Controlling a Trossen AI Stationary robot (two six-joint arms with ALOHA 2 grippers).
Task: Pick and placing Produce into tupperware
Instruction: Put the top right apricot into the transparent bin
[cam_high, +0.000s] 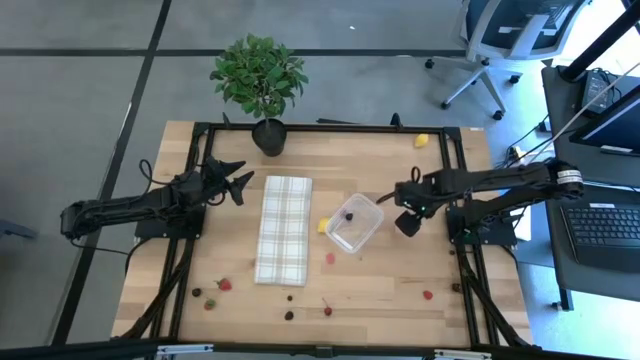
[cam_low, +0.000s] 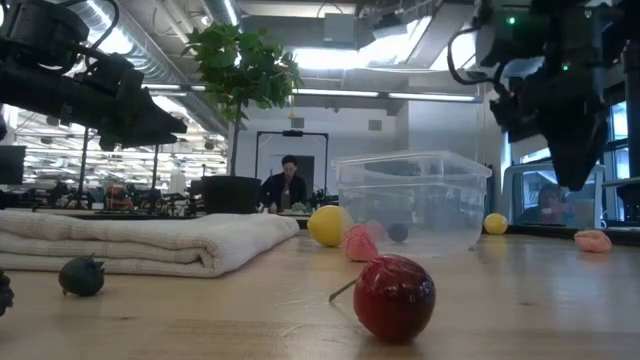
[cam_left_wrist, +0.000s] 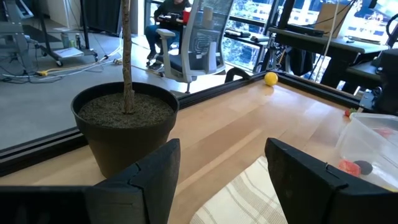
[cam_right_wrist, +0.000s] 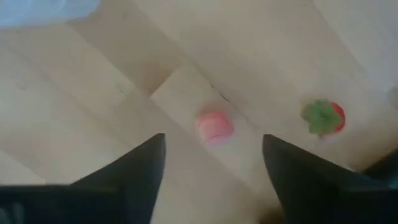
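Clear tupperware (cam_high: 354, 223), few pieces inside; red-pink produce (cam_high: 224, 284) scattered; both jaws wide, empty.

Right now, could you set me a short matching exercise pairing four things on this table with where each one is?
Things:
1. potted plant
2. checked cloth
3. tupperware
4. yellow piece

Places:
A. flat between the two arms, just to the left of the clear container
B. alone near the far right corner of the table
C. at the table's far edge, near the left hand
D. beside the right hand, with a dark piece inside it

Pairs: 1-C, 2-A, 3-D, 4-B
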